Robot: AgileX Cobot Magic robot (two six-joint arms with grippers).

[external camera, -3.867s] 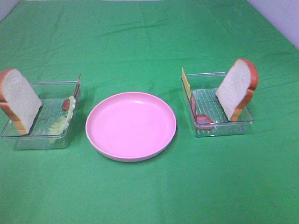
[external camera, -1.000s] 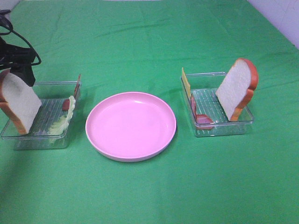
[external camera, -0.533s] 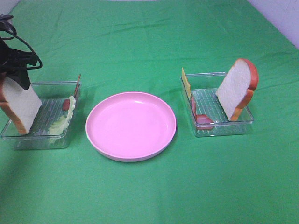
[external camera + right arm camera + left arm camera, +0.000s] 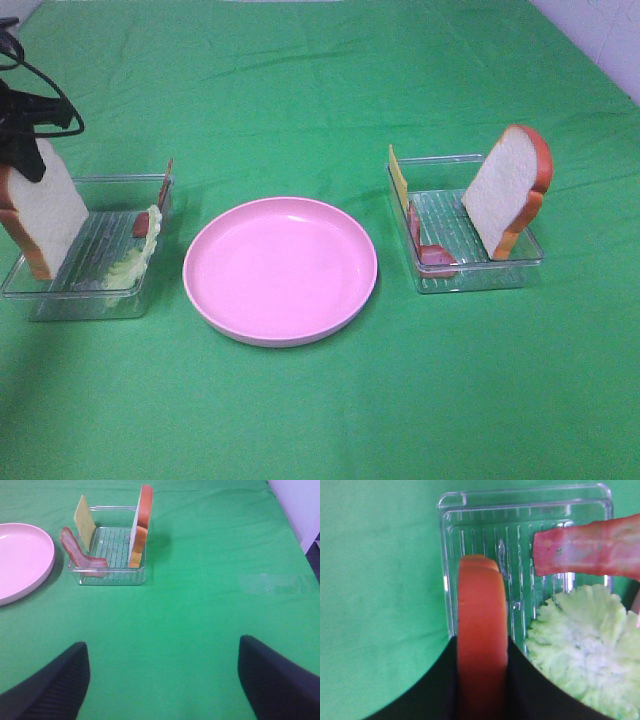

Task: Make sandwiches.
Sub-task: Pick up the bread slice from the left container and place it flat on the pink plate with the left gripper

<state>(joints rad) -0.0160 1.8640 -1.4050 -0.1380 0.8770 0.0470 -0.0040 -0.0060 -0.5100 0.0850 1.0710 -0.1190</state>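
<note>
On wrist views, left claw clamping bread slice, right claw spread

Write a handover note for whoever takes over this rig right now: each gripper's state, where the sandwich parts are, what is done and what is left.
Left gripper: shut on the left bread slice, upright in the left tray beside the lettuce and a bacon strip.
Right gripper: open, empty, above the cloth.
Right tray: second bread slice, cheese slice, second bacon strip.
Done: nothing is on the pink plate yet.
Left: stack bread, fillings and bread on the plate.
</note>
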